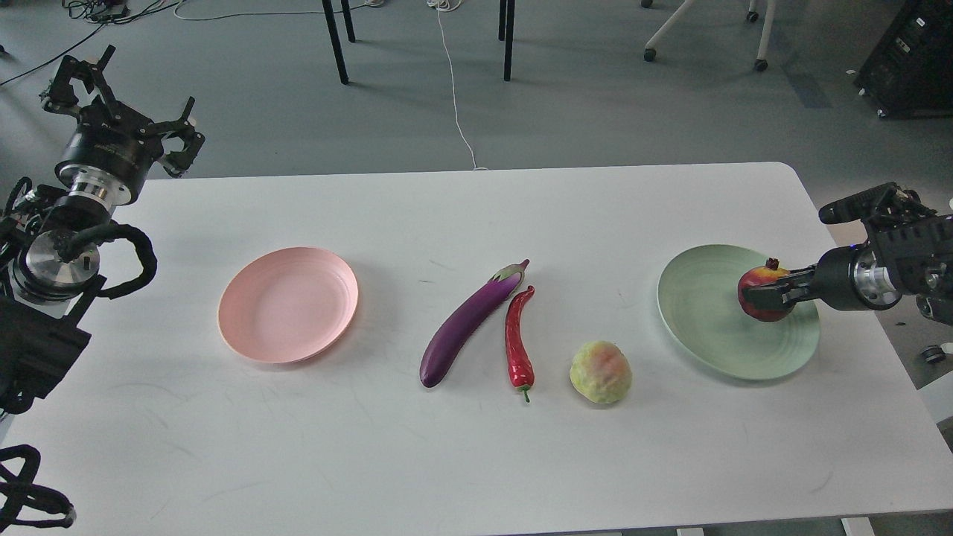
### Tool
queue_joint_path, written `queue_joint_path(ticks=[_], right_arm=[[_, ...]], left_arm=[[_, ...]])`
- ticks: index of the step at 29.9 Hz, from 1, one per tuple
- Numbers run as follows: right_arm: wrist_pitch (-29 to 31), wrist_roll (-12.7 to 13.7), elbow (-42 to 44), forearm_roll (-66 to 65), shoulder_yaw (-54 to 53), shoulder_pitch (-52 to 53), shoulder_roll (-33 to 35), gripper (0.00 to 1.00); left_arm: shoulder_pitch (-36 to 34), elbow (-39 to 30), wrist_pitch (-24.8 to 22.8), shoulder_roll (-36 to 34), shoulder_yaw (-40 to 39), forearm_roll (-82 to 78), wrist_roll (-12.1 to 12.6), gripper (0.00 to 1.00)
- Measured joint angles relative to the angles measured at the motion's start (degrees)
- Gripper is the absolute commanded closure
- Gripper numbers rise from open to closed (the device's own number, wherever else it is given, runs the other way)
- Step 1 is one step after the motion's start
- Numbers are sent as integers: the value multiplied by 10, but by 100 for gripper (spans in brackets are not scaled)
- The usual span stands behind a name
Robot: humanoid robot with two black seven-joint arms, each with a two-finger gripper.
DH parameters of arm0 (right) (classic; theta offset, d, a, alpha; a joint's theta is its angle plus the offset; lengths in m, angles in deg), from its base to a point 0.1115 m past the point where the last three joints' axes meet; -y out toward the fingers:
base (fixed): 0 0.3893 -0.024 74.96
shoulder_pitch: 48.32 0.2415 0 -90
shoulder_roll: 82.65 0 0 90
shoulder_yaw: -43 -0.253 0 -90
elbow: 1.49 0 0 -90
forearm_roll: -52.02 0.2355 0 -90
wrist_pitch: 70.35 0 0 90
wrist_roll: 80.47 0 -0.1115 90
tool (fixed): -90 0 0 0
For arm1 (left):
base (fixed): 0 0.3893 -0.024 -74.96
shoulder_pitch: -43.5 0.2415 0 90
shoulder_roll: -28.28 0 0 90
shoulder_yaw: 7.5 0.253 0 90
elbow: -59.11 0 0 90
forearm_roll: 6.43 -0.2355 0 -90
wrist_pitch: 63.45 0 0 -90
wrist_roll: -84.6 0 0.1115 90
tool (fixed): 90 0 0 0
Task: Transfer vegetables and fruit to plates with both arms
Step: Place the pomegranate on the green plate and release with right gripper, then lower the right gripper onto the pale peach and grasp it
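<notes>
My right gripper (767, 296) is shut on the dark red pomegranate (761, 289) and holds it over the right part of the pale green plate (707, 320); whether it touches the plate I cannot tell. The purple eggplant (467, 320), the red chili pepper (517, 339) and the bumpy yellow-green fruit (600, 371) lie on the white table at centre. The pale pink plate (288, 304) sits empty at the left. My left gripper (119, 97) is open and empty, raised beyond the table's far left corner.
The white table (461, 461) has its far edge near the top third of the view and its right edge just past the green plate. Chair and table legs (335, 41), cables and a dark box stand on the floor behind.
</notes>
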Motion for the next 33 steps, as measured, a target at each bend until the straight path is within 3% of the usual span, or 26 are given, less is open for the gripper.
queue_joint_path(ticks=[4,12,18,33], right_arm=[[-12,0,8,1,-2,-2,4,4],[-13,0,-2,7,-16,21,14,3],[-8,1,-100,6,-102,118,9,2],[-1,0,-221,-12,-2,192,-213,5]], left_arm=[[4,0,0,-2,0,0,0,2],[7,0,0,-1,0,0,-1,2],[7,0,1,0,0,1,-1,2],[7,2,0,-18,-2,3,-4,2]])
